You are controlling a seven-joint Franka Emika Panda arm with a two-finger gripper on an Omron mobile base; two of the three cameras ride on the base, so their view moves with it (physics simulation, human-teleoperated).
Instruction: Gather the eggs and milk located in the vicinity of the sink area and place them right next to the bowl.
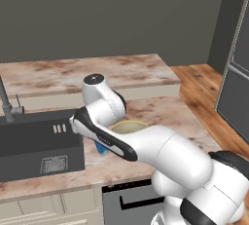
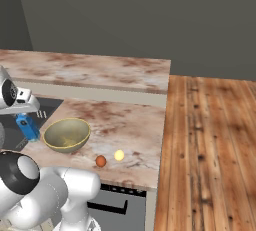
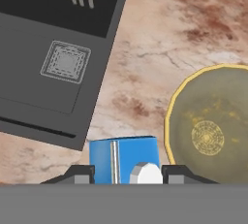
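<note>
My gripper (image 3: pixel 127 174) is shut on the milk (image 3: pixel 124 159), a blue carton held between the two fingertips. It hangs just left of the yellowish-olive bowl (image 3: pixel 210 126), over the counter strip between bowl and sink (image 3: pixel 53 58). From the right base view the milk (image 2: pixel 28 127) hangs under the hand beside the bowl (image 2: pixel 66 134). The reddish-brown egg (image 2: pixel 101 161) and the pale egg (image 2: pixel 119 155) lie in front of the bowl near the counter's front edge. In the left base view my arm hides most of the milk (image 1: pixel 101 148) and part of the bowl (image 1: pixel 129 126).
The black sink (image 1: pixel 34 143) with its grey faucet (image 1: pixel 7 104) lies to the left. A raised marble ledge (image 2: pixel 90 72) runs behind the counter. The counter ends at the right, where wooden floor (image 2: pixel 210 145) begins. A dark appliance (image 1: pixel 236 87) stands far right.
</note>
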